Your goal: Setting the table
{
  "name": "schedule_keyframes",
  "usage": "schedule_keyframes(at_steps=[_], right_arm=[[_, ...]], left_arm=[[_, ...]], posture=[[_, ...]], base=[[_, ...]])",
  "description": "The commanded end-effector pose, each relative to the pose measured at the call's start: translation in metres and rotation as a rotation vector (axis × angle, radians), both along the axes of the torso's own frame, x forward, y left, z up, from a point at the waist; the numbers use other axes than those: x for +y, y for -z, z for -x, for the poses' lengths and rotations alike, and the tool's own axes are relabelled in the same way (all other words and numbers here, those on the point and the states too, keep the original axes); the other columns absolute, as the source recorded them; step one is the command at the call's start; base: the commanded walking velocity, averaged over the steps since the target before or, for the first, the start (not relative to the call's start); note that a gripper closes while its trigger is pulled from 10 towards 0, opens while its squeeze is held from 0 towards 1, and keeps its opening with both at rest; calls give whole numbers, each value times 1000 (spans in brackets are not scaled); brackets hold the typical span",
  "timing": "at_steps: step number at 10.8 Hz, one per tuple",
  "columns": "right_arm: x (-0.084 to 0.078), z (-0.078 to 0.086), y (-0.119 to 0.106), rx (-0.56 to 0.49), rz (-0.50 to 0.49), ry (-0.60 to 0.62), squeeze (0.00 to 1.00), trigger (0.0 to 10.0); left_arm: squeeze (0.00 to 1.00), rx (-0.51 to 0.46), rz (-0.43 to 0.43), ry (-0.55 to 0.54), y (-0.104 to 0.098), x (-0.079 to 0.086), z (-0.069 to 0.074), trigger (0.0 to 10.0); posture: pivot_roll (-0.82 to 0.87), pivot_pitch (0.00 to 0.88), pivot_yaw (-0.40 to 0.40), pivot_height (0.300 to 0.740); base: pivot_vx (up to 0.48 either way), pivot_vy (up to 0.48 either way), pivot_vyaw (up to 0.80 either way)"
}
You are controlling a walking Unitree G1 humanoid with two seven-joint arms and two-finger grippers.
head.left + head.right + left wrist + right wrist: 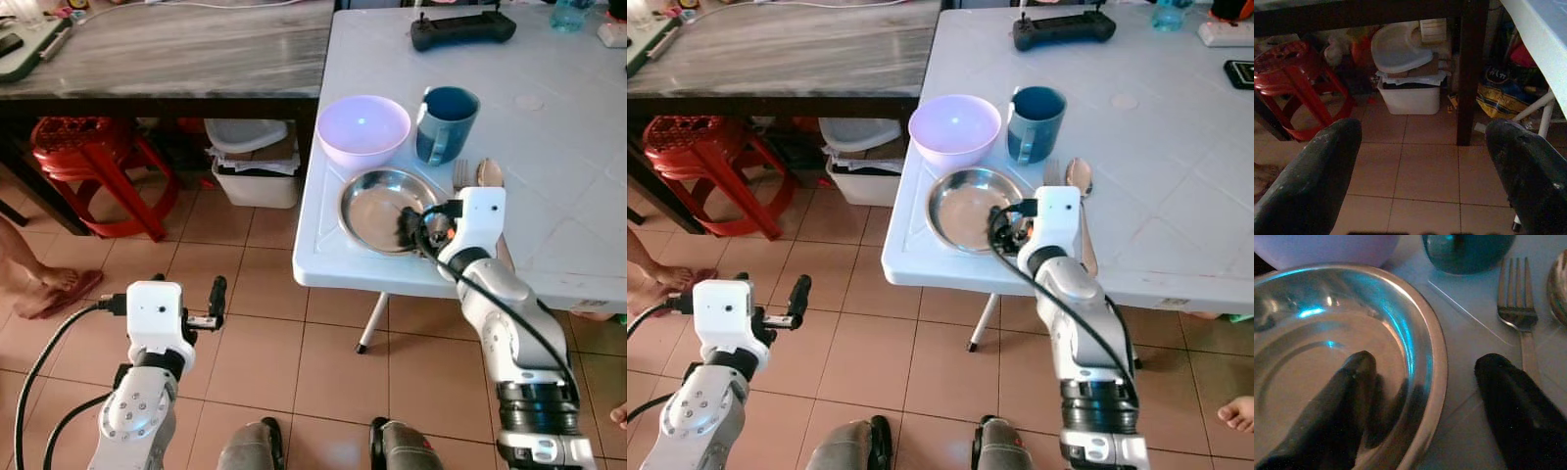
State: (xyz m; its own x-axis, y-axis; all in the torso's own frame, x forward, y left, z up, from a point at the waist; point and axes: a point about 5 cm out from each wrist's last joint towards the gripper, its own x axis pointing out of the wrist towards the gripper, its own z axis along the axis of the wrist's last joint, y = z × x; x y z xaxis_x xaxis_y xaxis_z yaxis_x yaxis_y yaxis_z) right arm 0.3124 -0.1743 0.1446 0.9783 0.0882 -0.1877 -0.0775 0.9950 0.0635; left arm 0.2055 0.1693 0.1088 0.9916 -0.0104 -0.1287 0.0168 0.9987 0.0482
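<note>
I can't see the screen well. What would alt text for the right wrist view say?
The right gripper is open across the rim of a shiny metal plate on a white table, with one black finger inside the plate and the other outside on the table. Beyond lie a fork, a spoon's edge, a blue cup and a lilac bowl.

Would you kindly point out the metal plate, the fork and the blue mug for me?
metal plate [1312, 338], right wrist view, on its shiny inner floor.
fork [1517, 308], right wrist view, at the base of its tines.
blue mug [446, 127], left eye view, on its outer wall.
</note>
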Motion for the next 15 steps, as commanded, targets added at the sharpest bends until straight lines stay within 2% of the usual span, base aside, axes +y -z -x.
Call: schedule_keyframes(at_steps=[1,3,9,11,12,13,15], right_arm=[[-1,2,7,49,2,7,0,431],[-4,1,8,75,21,27,0,0],[-14,0,9,111,74,79,0,78],[-15,-2,3,86,86,87,0,2118],[-13,-4,-2,59,112,71,0,8745],[-12,-4,-3,56,118,68,0,10000],[-11,-5,-4,57,119,65,0,10000]], left_arm=[[0,7,0,0,0,1,1,10000],[0,8,5,7,0,-1,0,10000],[0,2,1,6,-1,-1,-3,10000],[0,-2,-2,7,-1,-2,-4,10000],[0,-3,-3,8,-1,-3,-4,10000],[0,-5,-3,9,-1,-3,-5,10000],[0,-10,-7,8,-1,-3,-6,10000]], posture=[[74,194,104,740],[72,194,102,740],[68,190,102,740],[66,185,101,740],[63,182,99,740],[61,180,98,740],[58,174,97,740]], base=[[0,0,0],[0,0,0],[0,0,0],[0,0,0],[0,0,0],[0,0,0],[0,0,0]])
